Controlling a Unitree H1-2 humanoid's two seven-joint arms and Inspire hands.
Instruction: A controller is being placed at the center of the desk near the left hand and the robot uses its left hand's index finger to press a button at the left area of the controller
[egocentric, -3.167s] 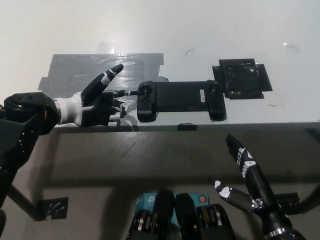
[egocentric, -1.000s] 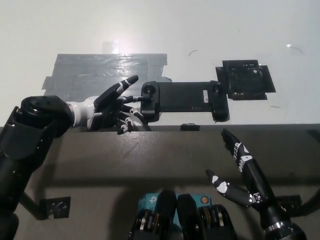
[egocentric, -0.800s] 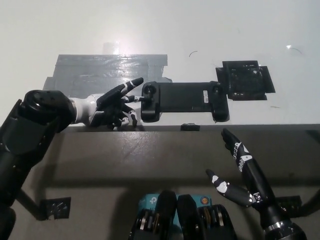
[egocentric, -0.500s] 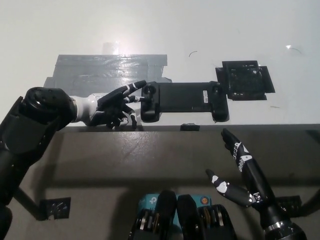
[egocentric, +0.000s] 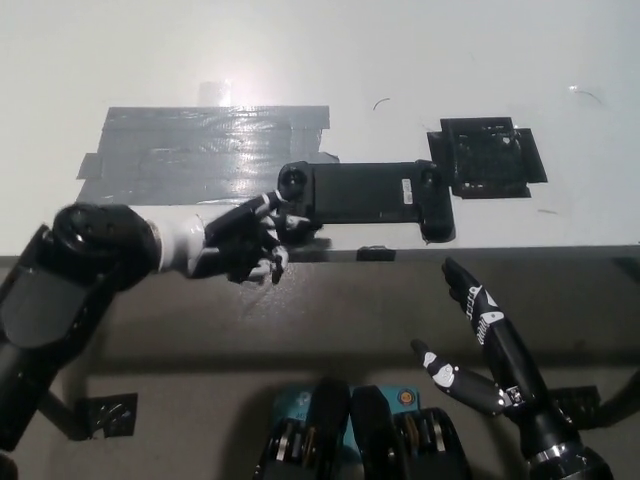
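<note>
So the long black rectangular game controller (egocentric: 362, 196) is already sitting on the white desk (egocentric: 300, 50) near its front edge, roughly in the middle, lying flat with its long side running left to right, so I'd call the placing part done. Its left end, with the round stick or button cluster, is right where the action is: the robot's left hand (egocentric: 235, 245) is drawing back to the lower left with one finger stretched out toward that left grip, and the tip looks like it's touching or just about on the lower left corner of the controller. Honestly can't tell from this angle whether it actually pressed anything or just rested beside a button. The other fingers are curled loosely under, not wrapped around anything, so it's a pointing pose with nothing held. What's left, by my guess, is drawing the hand the rest of the way back from the left area. Around it: a big patch of grey tape (egocentric: 205, 152) on the desk behind the hand, and a dark square mat-looking thing (egocentric: 487, 158) just past the controller's right end. The black right hand (egocentric: 480, 345) is idle well below the desk edge at lower right, fingers spread, holding nothing.
</note>
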